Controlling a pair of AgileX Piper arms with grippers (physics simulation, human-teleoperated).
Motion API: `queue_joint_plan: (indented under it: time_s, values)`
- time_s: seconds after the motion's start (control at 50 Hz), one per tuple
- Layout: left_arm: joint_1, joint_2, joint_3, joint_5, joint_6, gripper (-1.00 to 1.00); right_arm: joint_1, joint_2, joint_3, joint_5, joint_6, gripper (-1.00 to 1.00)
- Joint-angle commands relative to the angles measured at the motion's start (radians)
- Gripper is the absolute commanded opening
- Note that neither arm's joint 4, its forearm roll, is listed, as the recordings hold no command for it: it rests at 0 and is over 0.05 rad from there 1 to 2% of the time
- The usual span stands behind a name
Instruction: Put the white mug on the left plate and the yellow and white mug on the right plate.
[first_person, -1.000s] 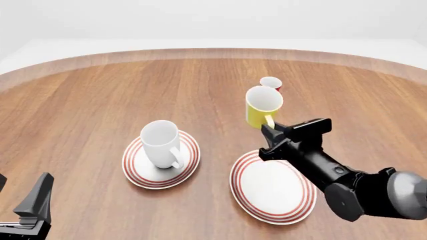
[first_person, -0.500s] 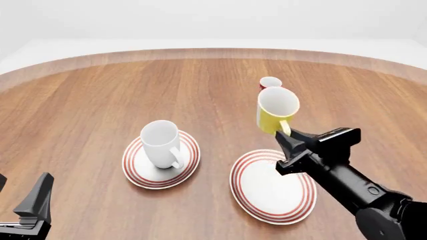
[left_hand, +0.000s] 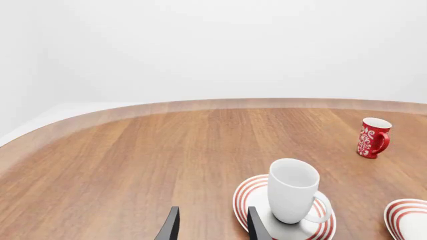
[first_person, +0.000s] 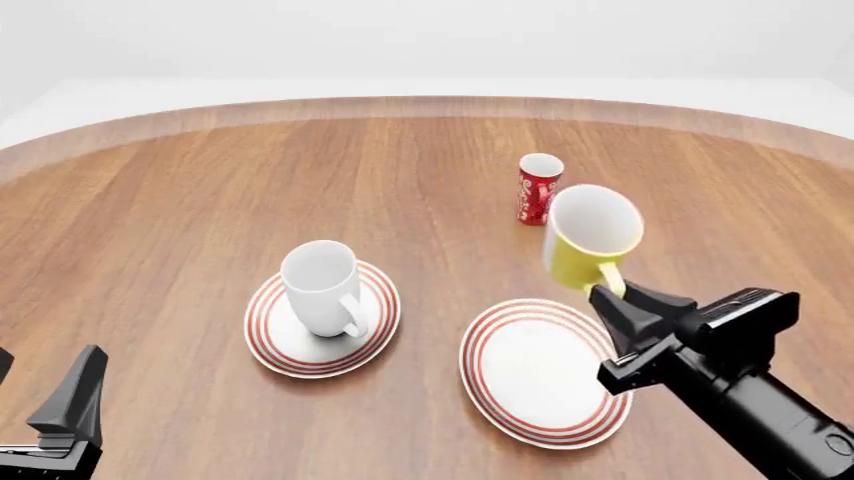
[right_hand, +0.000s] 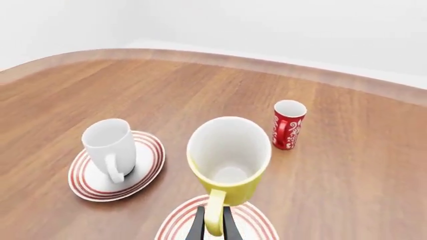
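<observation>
Your right arm is matte black and blocky; both grippers end in slim, pointed black fingers.

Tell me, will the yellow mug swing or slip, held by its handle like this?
Likely some swing: the right tool pinches only the thin handle of the yellow and white mug, with the body hanging beyond the grip. The glossy handle may slip. Being rigid, it shouldn't flex.

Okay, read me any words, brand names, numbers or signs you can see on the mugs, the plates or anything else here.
No readable text anywhere.
Red cup: white swirly markings only, decoration rather than letters.
White mug: plain.
Yellow mug: plain.
Left plate and right plate: red rings only, no writing.
</observation>
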Motion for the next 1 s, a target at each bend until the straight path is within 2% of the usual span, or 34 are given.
queue_joint_plan:
  time_s: [0.02, 0.06, 0.12, 0.36, 0.64, 0.86, 1.0]
  values:
    - [0.000, 0.000, 0.000, 0.000, 0.000, 1.00, 0.003, -0.154, 0.040, 0.092, 0.015, -1.00]
    - [0.000, 0.000, 0.000, 0.000, 0.000, 1.00, 0.003, -0.154, 0.040, 0.092, 0.015, -1.00]
    - [0.000, 0.000, 0.000, 0.000, 0.000, 1.00, -0.004, -0.246, 0.063, 0.152, 0.017, -1.00]
    - [0.000, 0.000, 0.000, 0.000, 0.000, 1.00, -0.009, -0.415, 0.111, 0.291, 0.029, -1.00]
    - [0.000, 0.000, 0.000, 0.000, 0.000, 1.00, -0.004, -0.523, 0.156, 0.377, 0.052, -1.00]
    - [0.000, 0.000, 0.000, 0.000, 0.000, 1.00, 0.004, -0.504, 0.191, 0.354, 0.072, -1.00]
    - [0.000, 0.000, 0.000, 0.000, 0.000, 1.00, 0.010, -0.438, 0.195, 0.308, 0.076, -1.00]
